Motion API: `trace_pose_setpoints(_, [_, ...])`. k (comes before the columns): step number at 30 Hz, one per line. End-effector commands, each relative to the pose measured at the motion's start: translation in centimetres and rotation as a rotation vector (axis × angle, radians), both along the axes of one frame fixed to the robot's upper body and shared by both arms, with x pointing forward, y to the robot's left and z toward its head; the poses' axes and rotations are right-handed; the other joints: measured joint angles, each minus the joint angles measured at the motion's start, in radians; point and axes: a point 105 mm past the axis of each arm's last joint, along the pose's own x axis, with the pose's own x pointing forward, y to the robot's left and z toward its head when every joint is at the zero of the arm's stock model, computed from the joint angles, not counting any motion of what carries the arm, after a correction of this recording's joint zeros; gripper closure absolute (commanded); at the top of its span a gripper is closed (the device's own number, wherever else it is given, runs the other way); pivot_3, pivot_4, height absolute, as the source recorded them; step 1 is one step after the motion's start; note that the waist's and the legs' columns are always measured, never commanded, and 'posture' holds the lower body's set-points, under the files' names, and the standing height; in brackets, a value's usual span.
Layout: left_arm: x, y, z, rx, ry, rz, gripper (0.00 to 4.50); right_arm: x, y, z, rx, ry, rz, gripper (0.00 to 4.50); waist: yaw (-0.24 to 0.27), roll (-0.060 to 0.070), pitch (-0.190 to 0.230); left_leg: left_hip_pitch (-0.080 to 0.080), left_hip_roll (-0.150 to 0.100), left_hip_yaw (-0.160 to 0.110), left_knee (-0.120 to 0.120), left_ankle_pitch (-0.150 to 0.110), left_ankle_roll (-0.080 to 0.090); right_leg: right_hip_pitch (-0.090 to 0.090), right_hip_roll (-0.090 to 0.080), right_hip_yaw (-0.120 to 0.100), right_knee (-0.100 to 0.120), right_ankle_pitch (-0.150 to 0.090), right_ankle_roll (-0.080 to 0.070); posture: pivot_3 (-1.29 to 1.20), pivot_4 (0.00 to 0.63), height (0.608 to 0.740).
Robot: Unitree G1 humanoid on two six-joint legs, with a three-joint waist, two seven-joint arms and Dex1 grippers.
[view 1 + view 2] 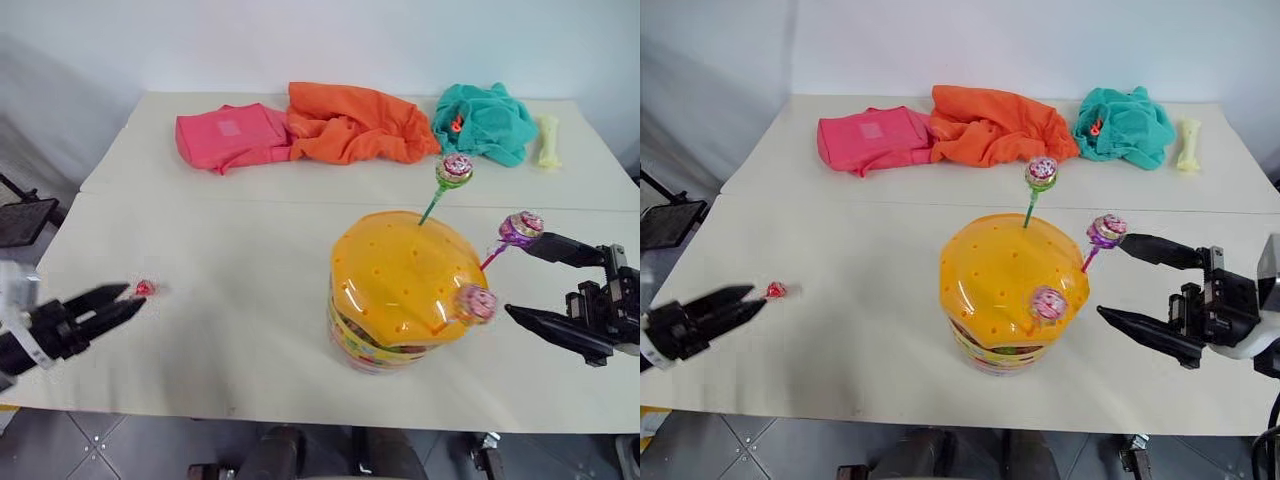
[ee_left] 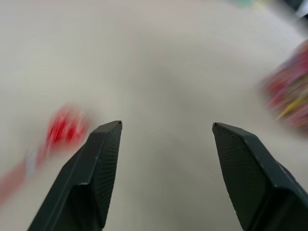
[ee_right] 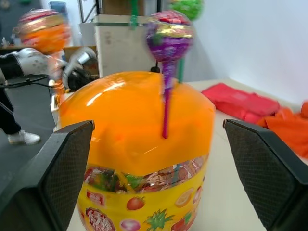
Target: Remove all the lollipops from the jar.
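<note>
Both grippers gape, the left (image 1: 128, 298) over bare table (image 1: 230, 250), the right at the jar; three lollipops (image 1: 455, 170) stud the glossy jar (image 1: 405, 290), one red lollipop (image 1: 145, 289) lies loose.

A broad cream-white tabletop (image 1: 240, 290), made of two slabs joined along a seam that runs across its width, stands against a plain white wall (image 1: 300, 40) under soft, even light. Grey floor tiles (image 1: 90, 445) show below the near edge. To the left, a dark stand with a flat black plate (image 1: 22, 218) sits beside the tabletop. From the right wrist view, a white cabinet (image 3: 115, 43) stands behind it in the room.
</note>
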Motion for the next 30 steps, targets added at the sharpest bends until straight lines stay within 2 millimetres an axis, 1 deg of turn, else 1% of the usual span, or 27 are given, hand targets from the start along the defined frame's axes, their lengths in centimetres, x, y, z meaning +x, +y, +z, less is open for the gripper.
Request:
trace_pose_setpoints(1, [-0.8,-4.0,3.8,0.020,-0.233,-0.212,1.34,-0.3,0.5,1.8,0.026,-0.020,0.008,0.00,-0.001,0.000,0.000,0.000,0.000,0.000,0.000,0.000,0.001,0.000,0.000,0.000,0.000,0.000,0.000,0.00,0.150,0.740])
trace_pose_setpoints(2, [-0.9,-5.0,4.6,0.007,-0.288,-0.256,1.34,-0.2,0.6,1.8,0.021,0.000,0.011,0.00,-0.001,0.001,0.000,0.000,0.000,0.000,0.000,-0.001,0.001,0.000,0.000,0.001,-0.001,0.000,0.001,0.00,0.150,0.740])
trace_pose_setpoints(4, [-1.0,-6.5,5.4,-0.024,-0.332,-0.312,1.34,-0.1,0.9,1.8,0.014,0.032,0.014,0.00,-0.003,0.001,0.000,0.000,0.000,0.000,0.000,-0.001,0.001,0.000,0.001,0.000,-0.001,0.001,0.001,0.00,0.150,0.740])
trace_pose_setpoints(5, [-1.1,-7.8,5.9,-0.058,-0.354,-0.370,1.34,-0.2,1.3,1.9,0.015,0.027,0.036,0.00,-0.003,0.001,0.000,0.000,0.000,0.000,0.000,-0.002,0.000,0.000,0.001,0.000,-0.001,0.001,0.001,0.00,0.150,0.740])
trace_pose_setpoints(6, [-1.1,-9.0,6.2,-0.084,-0.349,-0.433,1.34,-0.3,1.8,2.2,0.015,0.016,0.059,0.00,-0.004,0.001,0.000,0.000,0.001,0.000,0.000,-0.002,0.000,0.000,0.002,0.000,-0.001,0.001,0.001,0.00,0.150,0.740])
trace_pose_setpoints(8, [-1.2,-10.5,6.2,-0.102,-0.337,-0.511,1.34,-0.5,2.5,2.3,-0.008,0.011,0.099,0.00,-0.009,0.001,0.000,0.000,0.002,0.000,0.000,-0.002,0.000,-0.001,0.003,0.000,-0.001,0.001,0.001,0.00,0.150,0.740])
trace_pose_setpoints(15, [-1.5,-12.3,5.7,-0.104,-0.280,-0.655,1.34,-0.3,4.0,2.1,-0.082,0.015,0.172,0.00,-0.030,0.000,0.000,0.000,0.001,0.000,0.002,-0.002,0.000,-0.001,0.003,0.000,0.000,0.001,0.001,0.00,0.150,0.740])
trace_pose_setpoints(17, [-1.5,-12.4,5.7,-0.100,-0.274,-0.666,1.30,0.1,4.1,2.0,-0.079,0.010,0.166,0.40,-0.030,0.000,0.000,0.000,0.002,0.000,0.002,-0.002,0.000,-0.001,0.004,0.000,0.000,0.001,0.001,0.00,0.150,0.740])
trace_pose_setpoints(19, [-1.5,-12.4,5.7,-0.096,-0.275,-0.666,1.30,0.3,4.0,1.8,-0.084,0.008,0.162,0.94,-0.029,0.000,0.000,0.000,0.002,0.000,0.002,-0.002,0.000,-0.001,0.004,0.000,0.001,0.001,0.001,0.00,0.150,0.740])
trace_pose_setpoints(22, [-1.6,-12.4,5.6,-0.095,-0.274,-0.668,1.30,0.5,4.0,1.6,-0.081,0.006,0.161,2.02,-0.028,0.000,0.000,0.000,0.001,0.000,0.002,-0.002,0.000,-0.001,0.003,0.000,0.000,0.001,0.001,0.00,0.150,0.740])
trace_pose_setpoints(26, [-1.8,-12.6,5.5,-0.096,-0.268,-0.682,1.30,0.6,3.9,1.7,-0.069,-0.004,0.157,3.31,-0.028,0.000,0.000,0.000,0.001,0.000,0.002,-0.002,0.000,-0.001,0.003,0.000,0.000,0.001,0.001,0.00,0.150,0.740])
trace_pose_setpoints(29, [-1.9,-12.7,5.4,-0.095,-0.267,-0.691,1.30,0.7,3.8,1.8,-0.060,-0.003,0.149,4.44,-0.028,0.000,0.000,0.000,0.001,0.000,0.002,-0.002,0.000,-0.001,0.003,0.000,0.000,0.001,0.001,0.00,0.150,0.740])
trace_pose_setpoints(30, [-1.8,-12.8,5.5,-0.096,-0.268,-0.693,1.30,0.7,3.6,1.9,-0.047,-0.002,0.145,4.48,-0.028,0.000,0.000,0.000,0.001,0.000,0.002,-0.002,0.000,-0.001,0.003,0.000,0.000,0.001,0.001,0.00,0.150,0.740])
